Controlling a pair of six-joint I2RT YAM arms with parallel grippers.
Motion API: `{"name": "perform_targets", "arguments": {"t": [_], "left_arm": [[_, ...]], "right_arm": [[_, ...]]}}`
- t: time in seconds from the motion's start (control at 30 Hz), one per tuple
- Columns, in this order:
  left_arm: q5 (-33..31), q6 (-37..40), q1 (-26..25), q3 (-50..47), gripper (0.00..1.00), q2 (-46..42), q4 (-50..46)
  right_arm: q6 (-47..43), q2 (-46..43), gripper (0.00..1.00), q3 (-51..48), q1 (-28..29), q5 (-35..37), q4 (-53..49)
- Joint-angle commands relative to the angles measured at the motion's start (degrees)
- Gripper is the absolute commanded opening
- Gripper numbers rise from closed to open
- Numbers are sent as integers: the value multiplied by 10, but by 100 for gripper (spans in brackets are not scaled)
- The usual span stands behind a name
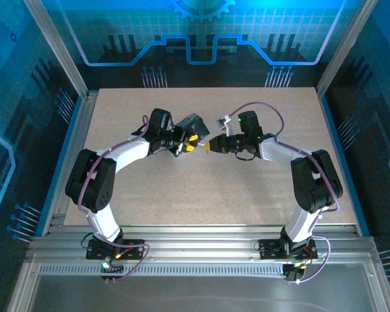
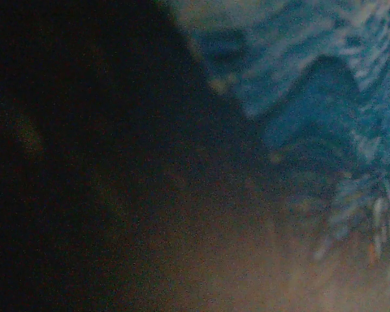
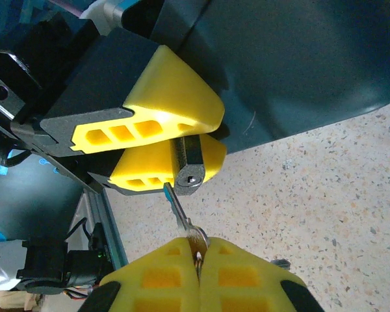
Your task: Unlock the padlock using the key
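Over the counter [image 1: 201, 195], just beside a dark box [image 1: 190, 123], the left gripper [image 3: 205, 136] clamps the padlock [image 3: 187, 166] between its yellow fingers. The right gripper [image 3: 198, 257] is closed, pinching the key [image 3: 181, 211], whose tip touches the padlock's keyhole end.

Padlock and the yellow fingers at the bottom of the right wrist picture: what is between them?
The key, seen in the right wrist view: its head is pinched in the shut right gripper, its tip touching the padlock.
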Motion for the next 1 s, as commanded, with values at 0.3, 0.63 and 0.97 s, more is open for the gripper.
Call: {"name": "perform_targets", "arguments": {"t": [0.3,0.63,0.97], "left_arm": [[-1,-17,4,-15,0,-26,10],[-1,-19,4,-18,0,-27,14],[-1,-23,4,-23,0,-27,20]], "right_arm": [[9,0,0,-22,4,-9,29],[18,13,0,-14,10,-7,39],[16,15,0,-20,11,-4,40]]}}
